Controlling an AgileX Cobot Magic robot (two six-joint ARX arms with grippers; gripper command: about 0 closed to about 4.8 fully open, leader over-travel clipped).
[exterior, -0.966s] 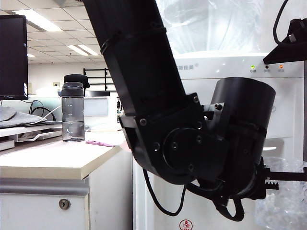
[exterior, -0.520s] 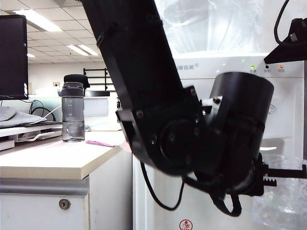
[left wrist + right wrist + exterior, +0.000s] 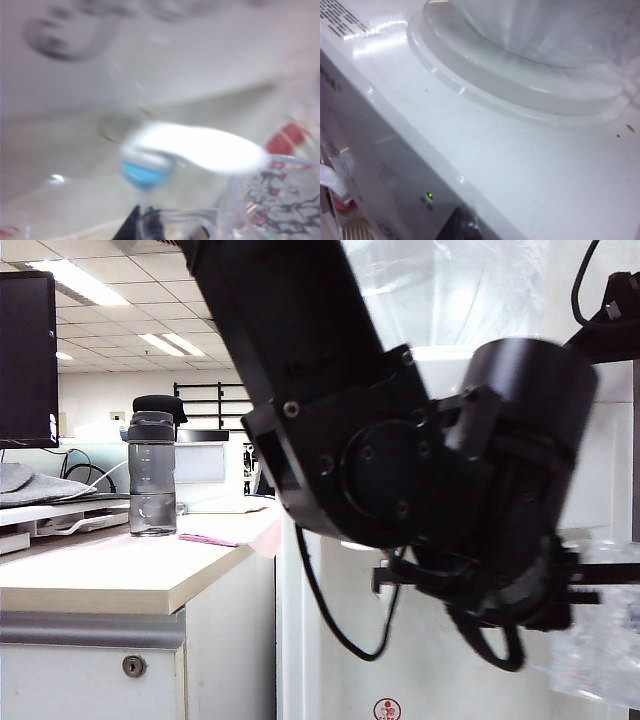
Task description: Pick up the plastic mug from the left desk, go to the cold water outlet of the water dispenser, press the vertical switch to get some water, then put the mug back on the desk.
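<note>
- Left gripper (image 3: 590,585): pressed together on clear faceted plastic mug (image 3: 600,640), held before tall white water dispenser (image 3: 420,670).
- Rim to be centred under blue-collared cold water outlet (image 3: 145,172); mug kept level.
- Right gripper: not visible, state unknown.

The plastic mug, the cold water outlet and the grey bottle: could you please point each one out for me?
plastic mug (image 3: 598,640), exterior view, on its rippled clear wall.
cold water outlet (image 3: 145,174), left wrist view, on its blue collar.
grey bottle (image 3: 152,480), exterior view, on its smoky body.
</note>
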